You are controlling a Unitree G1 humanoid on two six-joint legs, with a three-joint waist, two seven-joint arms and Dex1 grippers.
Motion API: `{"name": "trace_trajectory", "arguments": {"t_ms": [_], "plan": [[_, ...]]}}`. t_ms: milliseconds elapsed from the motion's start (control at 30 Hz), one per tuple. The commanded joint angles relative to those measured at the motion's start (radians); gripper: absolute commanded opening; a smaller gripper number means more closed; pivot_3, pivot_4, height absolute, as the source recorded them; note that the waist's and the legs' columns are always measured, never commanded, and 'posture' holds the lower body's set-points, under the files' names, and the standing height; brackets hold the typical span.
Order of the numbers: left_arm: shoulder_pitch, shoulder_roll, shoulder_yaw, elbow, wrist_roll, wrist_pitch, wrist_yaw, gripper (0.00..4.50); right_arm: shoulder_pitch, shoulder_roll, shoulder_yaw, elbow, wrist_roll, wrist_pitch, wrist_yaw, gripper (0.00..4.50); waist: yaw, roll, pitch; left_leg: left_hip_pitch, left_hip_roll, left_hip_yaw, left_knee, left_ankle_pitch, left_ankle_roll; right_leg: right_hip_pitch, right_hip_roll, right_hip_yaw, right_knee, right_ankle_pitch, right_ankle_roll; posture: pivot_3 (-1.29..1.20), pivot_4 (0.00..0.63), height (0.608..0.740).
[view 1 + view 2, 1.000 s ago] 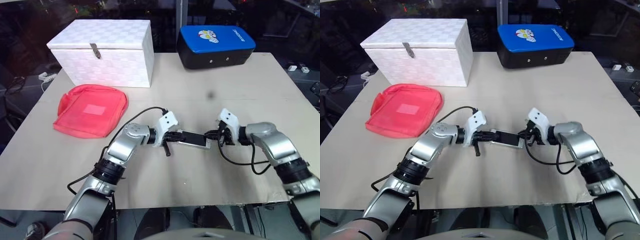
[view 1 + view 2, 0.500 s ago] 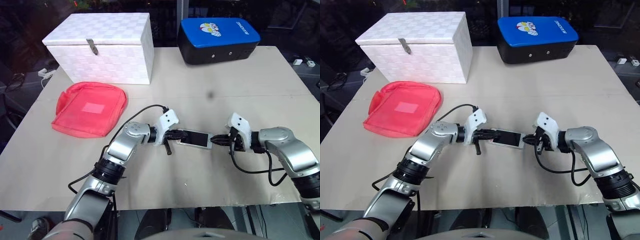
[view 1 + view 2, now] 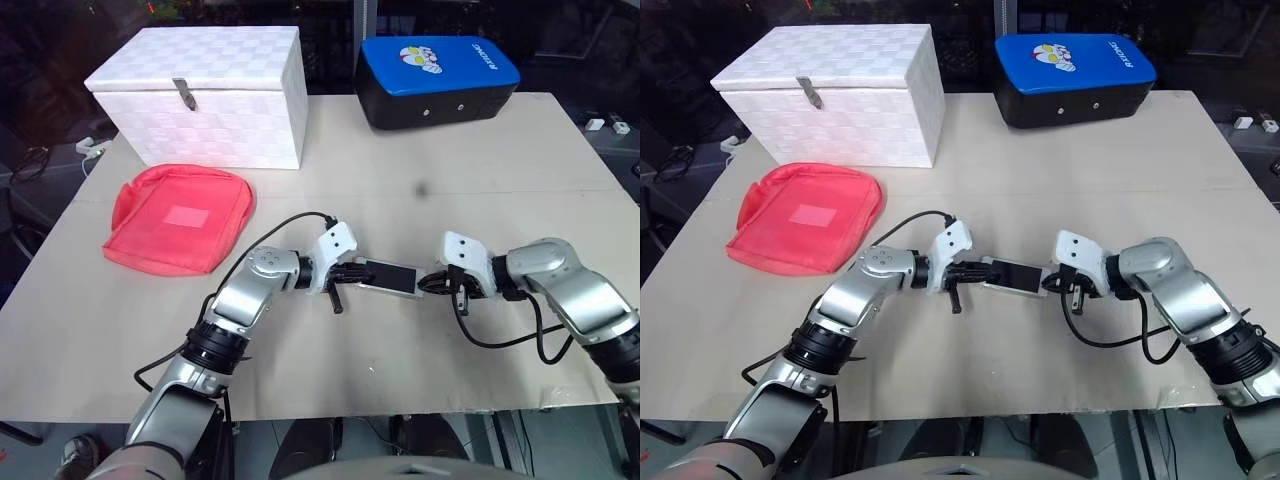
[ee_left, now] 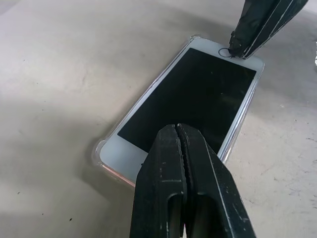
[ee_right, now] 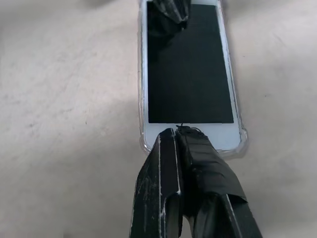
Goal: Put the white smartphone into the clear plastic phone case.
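The white smartphone (image 3: 388,277) lies flat, screen up, on the table's middle, seated in the clear plastic phone case (image 4: 100,151), whose see-through rim shows around its edges (image 5: 144,147). My left gripper (image 3: 352,272) is shut, and its tips rest over the phone's left end (image 4: 177,130). At the other end, by the home button, the shut tips of my right gripper (image 3: 426,284) press down on the phone (image 5: 176,131). Neither gripper is shut on anything. Both point inward, facing each other along the phone.
A red fabric pouch (image 3: 180,218) lies to the left. At the back stand a white lidded box (image 3: 205,95) and a blue and black case (image 3: 438,80). The table's (image 3: 520,190) front edge runs beneath my arms.
My right wrist has rolled and its elbow has swung outward. Its tips drew slightly off the phone's end and are back on it. The left gripper has not moved. The camera shifted early on.
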Motion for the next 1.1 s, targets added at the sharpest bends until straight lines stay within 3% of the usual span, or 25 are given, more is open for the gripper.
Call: {"name": "trace_trajectory", "arguments": {"t_ms": [33, 267, 400, 500, 600, 733, 800, 833, 867, 900, 1000, 1100], "plan": [[0.019, 0.005, -0.02, -0.008, 0.006, 0.021, -0.002, 0.0, 0.029, -0.004, 0.152, 0.112, -0.098, -0.003, 0.051, 0.05, 0.0, -0.003, -0.002, 0.0, 0.0, 0.0, 0.0, 0.0, 0.0, 0.0, 0.0, 0.0, 0.0, 0.0, 0.0, 0.0, 0.15, 0.74], [0.027, 0.006, -0.021, -0.016, 0.009, 0.023, 0.006, 0.0, 0.013, 0.024, 0.23, 0.246, -0.265, -0.145, 0.035, 0.05, 0.0, -0.013, -0.012, 0.004, 0.0, -0.001, 0.0, -0.001, 0.001, 0.003, 0.0, 0.0, -0.001, 0.0, 0.0, 0.0, 0.15, 0.74], [0.035, 0.0, -0.022, -0.028, 0.006, 0.034, 0.01, 0.0, 0.042, 0.049, 0.22, 0.244, -0.281, -0.165, 0.042, 0.05, 0.0, -0.013, -0.014, 0.02, 0.001, -0.001, -0.005, -0.002, 0.003, 0.021, -0.001, -0.001, -0.008, 0.0, -0.001, 0.0, 0.15, 0.74], [0.037, -0.012, -0.011, -0.034, -0.003, 0.041, 0.022, 0.0, 0.081, 0.107, 0.127, 0.216, -0.213, -0.146, -0.007, 0.05, 0.0, -0.02, -0.019, 0.021, 0.002, -0.002, -0.005, -0.002, 0.003, 0.022, 0.0, -0.001, -0.009, -0.001, -0.001, 0.0, 0.15, 0.74], [0.054, -0.028, 0.032, -0.055, -0.04, 0.027, 0.033, 0.0, 0.144, 0.167, -0.081, 0.131, -0.122, -0.203, -0.127, 0.05, 0.003, -0.02, -0.018, 0.02, 0.002, -0.001, -0.005, -0.002, 0.003, 0.022, 0.0, -0.001, -0.01, 0.0, -0.001, 0.0, 0.15, 0.74], [0.092, -0.063, 0.138, -0.112, -0.135, -0.005, 0.049, 0.0, 0.264, 0.267, -0.336, -0.005, 0.067, -0.284, -0.209, 0.05, 0.01, -0.002, -0.005, 0.003, 0.001, -0.001, -0.004, -0.001, 0.001, 0.005, -0.001, -0.001, -0.007, 0.001, 0.0, 0.0, 0.15, 0.74], [0.108, -0.081, 0.212, -0.16, -0.204, 0.037, 0.079, 0.53, 0.329, 0.273, -0.402, -0.088, 0.11, -0.266, -0.245, 0.59, 0.011, -0.001, -0.003, -0.015, 0.0, -0.001, 0.001, 0.002, -0.003, -0.015, -0.001, -0.001, 0.002, 0.001, 0.0, 0.0, 0.15, 0.74], [0.118, -0.08, 0.237, -0.184, -0.227, 0.048, 0.085, 0.9, 0.366, 0.27, -0.423, -0.136, 0.131, -0.265, -0.25, 1.06, 0.01, -0.001, -0.002, -0.021, 0.0, -0.001, 0.001, 0.002, -0.004, -0.022, -0.001, -0.001, 0.004, 0.001, 0.0, 0.0, 0.15, 0.74], [0.127, -0.075, 0.254, -0.204, -0.243, 0.054, 0.09, 1.14, 0.394, 0.27, -0.438, -0.169, 0.128, -0.278, -0.27, 1.23, 0.009, 0.0, 0.0, -0.022, 0.0, -0.001, 0.001, 0.002, -0.004, -0.023, 0.0, 0.0, 0.005, 0.001, 0.0, 0.0, 0.15, 0.74], [0.137, -0.066, 0.271, -0.226, -0.258, 0.059, 0.09, 1.62, 0.427, 0.267, -0.458, -0.204, 0.136, -0.278, -0.281, 1.77, 0.009, 0.0, 0.0, -0.022, 0.0, 0.0, 0.0, 0.002, -0.004, -0.023, -0.001, 0.0, 0.005, 0.001, 0.0, 0.0, 0.15, 0.74], [0.172, -0.031, 0.319, -0.289, -0.3, 0.067, 0.09, 2.62, 0.518, 0.248, -0.536, -0.297, 0.173, -0.261, -0.305, 2.77, 0.004, 0.003, 0.005, -0.021, 0.0, 0.0, 0.0, 0.002, -0.004, -0.023, 0.0, 0.001, 0.005, 0.001, 0.0, 0.0, 0.15, 0.74], [0.24, 0.039, 0.382, -0.366, -0.35, 0.113, 0.083, 4.29, 0.637, 0.204, -0.646, -0.384, 0.232, -0.228, -0.288, 4.39, 0.003, 0.005, 0.01, -0.015, 0.0, 0.0, 0.001, 0.002, -0.004, -0.017, 0.0, 0.002, 0.005, 0.001, 0.0, 0.0, 0.15, 0.74]]}}
